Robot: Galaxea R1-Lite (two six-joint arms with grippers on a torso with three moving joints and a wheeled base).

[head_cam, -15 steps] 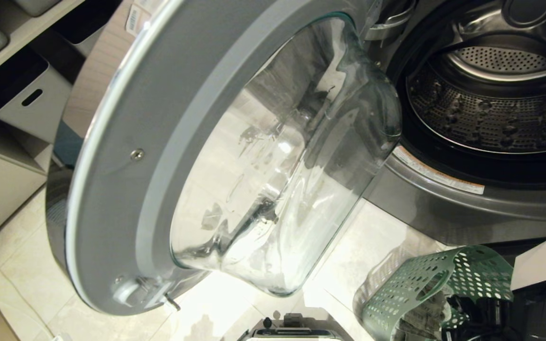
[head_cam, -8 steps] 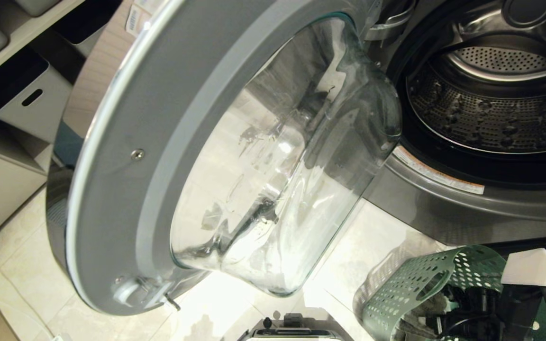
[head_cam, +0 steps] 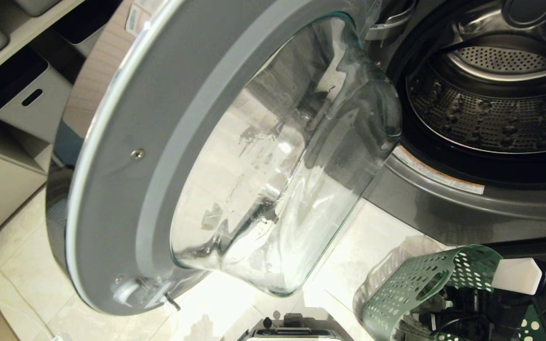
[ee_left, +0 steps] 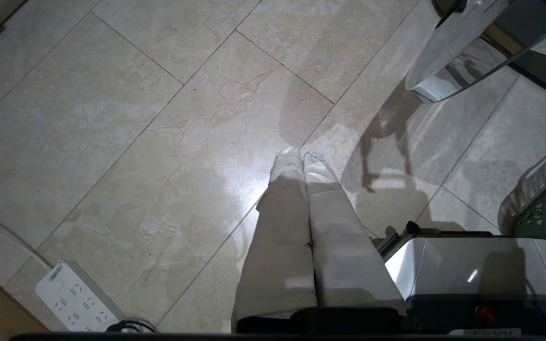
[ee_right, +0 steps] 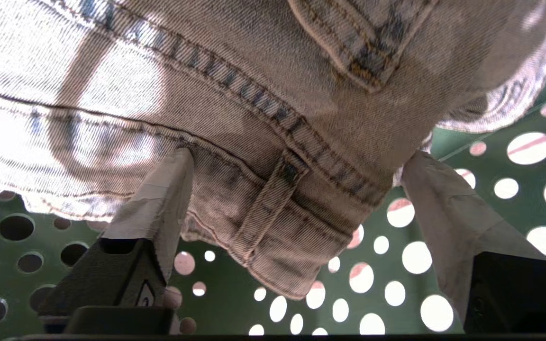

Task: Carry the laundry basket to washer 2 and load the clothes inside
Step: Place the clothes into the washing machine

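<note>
Change since earlier frame: the right arm's white wrist block point(head_cam: 514, 276) sits lower and further left at the basket's far rim; the arm reaches deeper into the laundry basket point(head_cam: 415, 289). Camera and washer unmoved.
Right gripper point(ee_right: 296, 189): fingers spread wide, one tip point(ee_right: 168, 189) pressed against the denim, the other point(ee_right: 436, 199) just beside its edge. Nothing pinched yet.
Clothes point(ee_right: 235, 104): pale washed denim, waistband and belt loop facing the camera, lying inside the green basket; holed wall behind.
Basket location: on the tiled floor point(ee_left: 159, 142), near right, just in front of the washer.
Washer point(head_cam: 467, 208): door point(head_cam: 235, 156) swung fully open to the left, drum point(head_cam: 486, 113) bare and unobstructed.
Left gripper point(ee_left: 301, 161): fingers pressed together, parked above the floor, idle.
Step in hand: grasping the denim.
Technique: push a little deeper so both tips straddle the thick waistband fold, then close; thin edge grip would likely slip.
Risk: fingertip snagging a basket hole.
</note>
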